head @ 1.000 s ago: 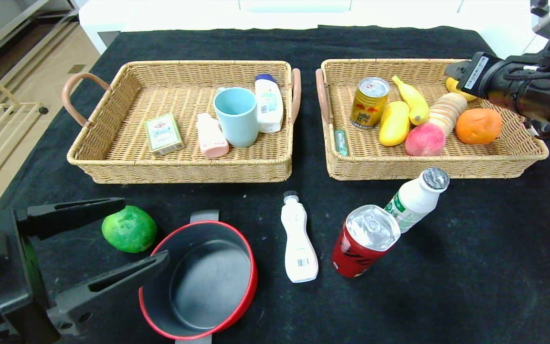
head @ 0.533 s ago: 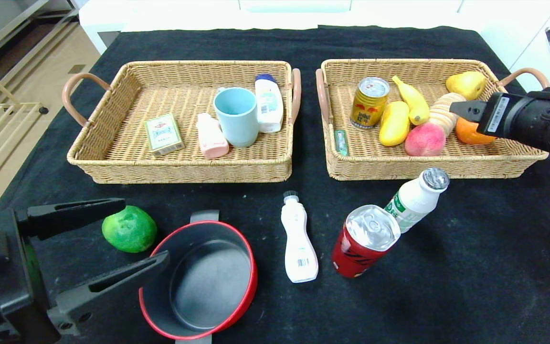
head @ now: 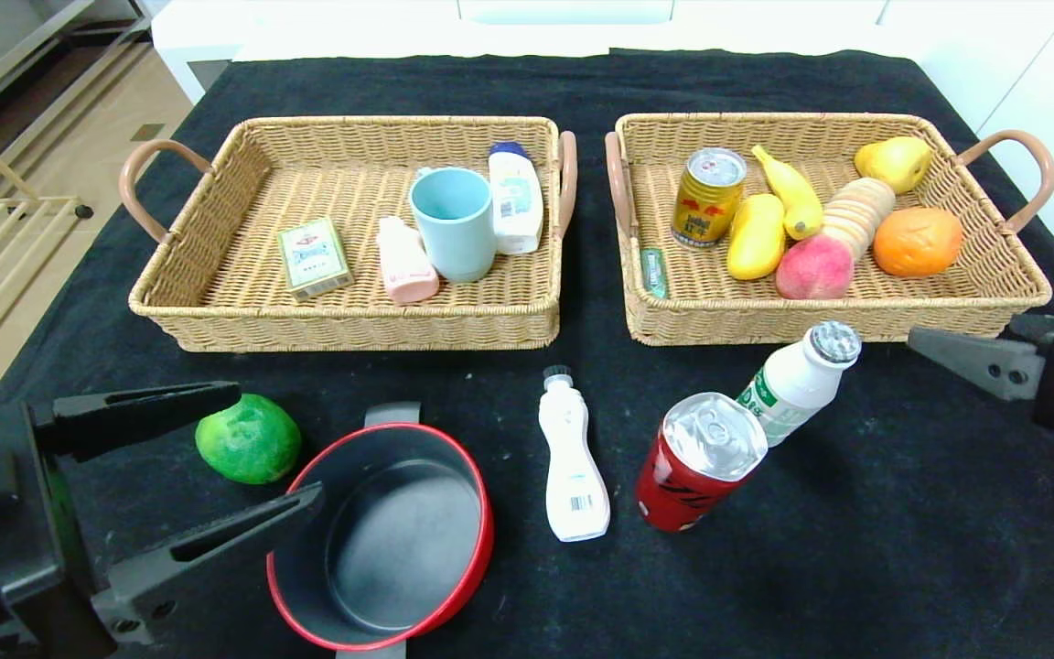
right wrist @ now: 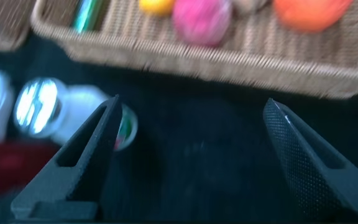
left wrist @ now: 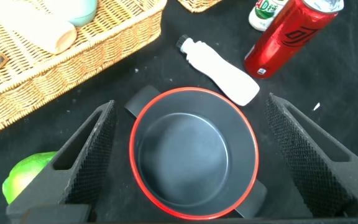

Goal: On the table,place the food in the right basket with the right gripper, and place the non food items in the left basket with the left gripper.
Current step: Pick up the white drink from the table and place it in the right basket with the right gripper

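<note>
The left end effector (head: 216,448) hangs low over the near left part of the black tabletop (head: 902,549), its two fingers spread wide apart and holding nothing; a green lime-like fruit (head: 248,438) lies just outside the farther finger, and the empty red-rimmed pot (head: 385,535) sits between the fingers, below them. Past the pot, farther from this end effector, a white bottle (head: 571,458) lies on its side, then a red can (head: 699,460) stands with a white-and-green bottle (head: 797,380) touching or nearly touching it behind. The right end effector (right wrist: 191,155) sits at the right edge of the tabletop, in front of the right basket (head: 975,316), its fingers also wide apart and empty; in the right wrist view the white-and-green bottle and the red can lie off to one side of its fingers, with the basket wall just beyond them. Inside that basket lie a gold can (head: 708,196), a mango (head: 756,236), a banana (head: 790,190), a peach (head: 813,267), a stack of biscuits (head: 859,212), an orange (head: 917,241), a pear (head: 894,161) and a small green packet (head: 653,272). The left basket (head: 207,325), beyond the left end effector, holds a small box (head: 312,257), a pink bottle (head: 404,259), a light blue cup (head: 454,223) and a white lotion bottle (head: 515,196)
</note>
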You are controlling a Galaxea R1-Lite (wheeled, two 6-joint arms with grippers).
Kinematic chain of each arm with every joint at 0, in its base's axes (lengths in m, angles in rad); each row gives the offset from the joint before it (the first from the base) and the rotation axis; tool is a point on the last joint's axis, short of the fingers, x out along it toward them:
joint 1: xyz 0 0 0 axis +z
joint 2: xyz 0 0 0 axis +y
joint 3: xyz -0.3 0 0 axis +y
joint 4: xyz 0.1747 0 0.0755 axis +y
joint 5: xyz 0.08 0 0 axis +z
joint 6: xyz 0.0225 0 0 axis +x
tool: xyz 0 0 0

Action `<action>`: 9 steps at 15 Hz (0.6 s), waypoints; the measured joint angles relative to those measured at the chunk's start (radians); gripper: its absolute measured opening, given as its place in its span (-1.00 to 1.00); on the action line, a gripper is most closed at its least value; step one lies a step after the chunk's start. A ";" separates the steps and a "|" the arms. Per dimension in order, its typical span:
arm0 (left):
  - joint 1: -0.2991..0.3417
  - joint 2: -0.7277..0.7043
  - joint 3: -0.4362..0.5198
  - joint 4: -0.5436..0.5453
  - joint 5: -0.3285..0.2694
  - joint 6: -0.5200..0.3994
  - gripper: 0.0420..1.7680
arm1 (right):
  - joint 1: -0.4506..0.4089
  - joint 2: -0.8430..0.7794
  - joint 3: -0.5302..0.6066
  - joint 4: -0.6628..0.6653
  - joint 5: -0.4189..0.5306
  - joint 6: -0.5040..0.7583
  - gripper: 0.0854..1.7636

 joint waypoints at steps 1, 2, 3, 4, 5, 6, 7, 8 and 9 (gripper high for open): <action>0.002 0.000 0.000 -0.001 0.000 0.000 0.94 | 0.001 -0.033 0.036 0.014 0.030 -0.013 0.89; 0.004 -0.002 -0.001 -0.001 0.000 0.000 0.94 | 0.004 -0.064 0.071 0.019 0.059 -0.028 0.89; 0.005 -0.004 -0.001 -0.001 0.000 0.000 0.94 | 0.016 -0.096 0.109 0.023 0.082 -0.040 0.90; 0.005 -0.006 -0.003 -0.001 0.000 0.000 0.94 | 0.036 -0.124 0.143 0.023 0.091 -0.050 0.90; 0.005 -0.008 -0.004 -0.001 0.000 0.000 0.94 | 0.064 -0.147 0.170 0.025 0.092 -0.055 0.90; 0.005 -0.011 -0.005 -0.001 0.000 0.001 0.94 | 0.100 -0.168 0.193 0.026 0.088 -0.056 0.91; 0.004 -0.015 -0.005 0.000 -0.001 0.002 0.94 | 0.137 -0.186 0.211 0.027 0.080 -0.057 0.91; 0.004 -0.018 -0.005 0.000 -0.001 0.002 0.94 | 0.171 -0.200 0.228 0.026 0.068 -0.057 0.91; 0.003 -0.020 -0.005 0.000 -0.001 0.002 0.94 | 0.199 -0.211 0.246 0.025 0.062 -0.058 0.92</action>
